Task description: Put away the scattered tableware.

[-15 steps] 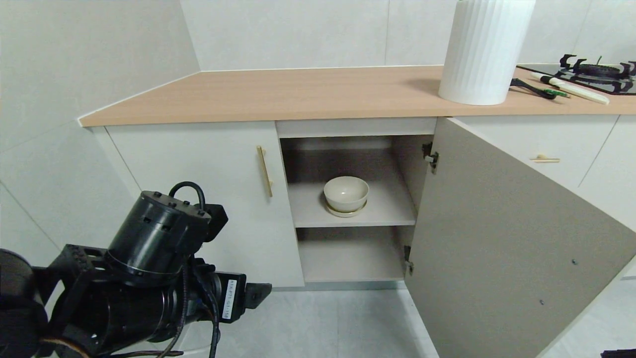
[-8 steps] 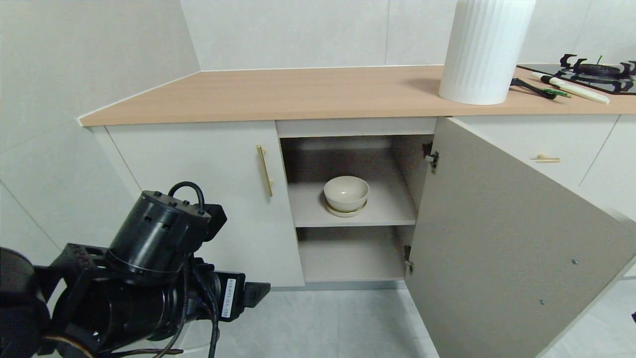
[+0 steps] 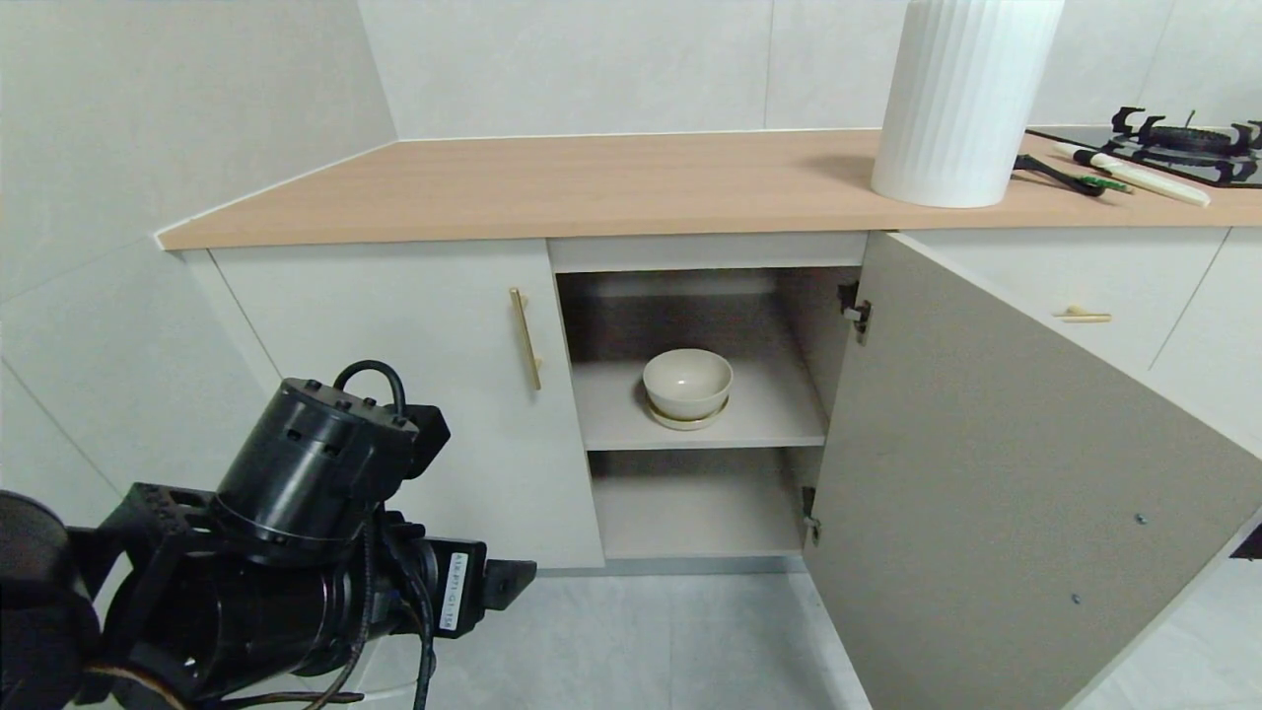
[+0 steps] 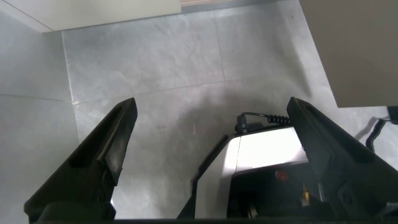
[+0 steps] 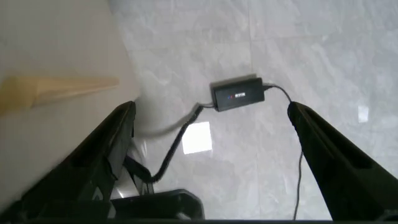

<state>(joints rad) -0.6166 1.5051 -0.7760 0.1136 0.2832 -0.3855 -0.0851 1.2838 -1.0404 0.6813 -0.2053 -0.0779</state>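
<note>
My right arm [image 3: 1250, 540] is the one thing that has moved. Its dark tip has moved forward beside the free edge of the open grey cupboard door [image 3: 986, 473], staying at about the same height. Nothing else has shifted.

The round cream ceramic bowl [image 3: 687, 382] sits upright on a small pale round plate [image 3: 684, 422]. Both are on the upper shelf [image 3: 779, 419] of the white kitchen cupboard [image 3: 705, 251], a little forward of the middle.

My right fingers [image 5: 99, 168] are spread wide and hold nothing. They are on the outer face of the cupboard door, with the slim brass bar handle [image 5: 59, 93] just beside one of them. The grey tiled floor [image 5: 323, 50] and a black power brick [image 5: 238, 93] lie below.

My left fingers [image 4: 93, 168] are also apart and empty. They point down at the floor, low in front of the cupboard's closed left door.

To me the bowl and plate look stowed. With my right arm moving to the handle, I judge that shutting the cupboard door is the step in hand. The door stands far open, so I will need a firm hold on the handle or a steady push on the panel.
</note>
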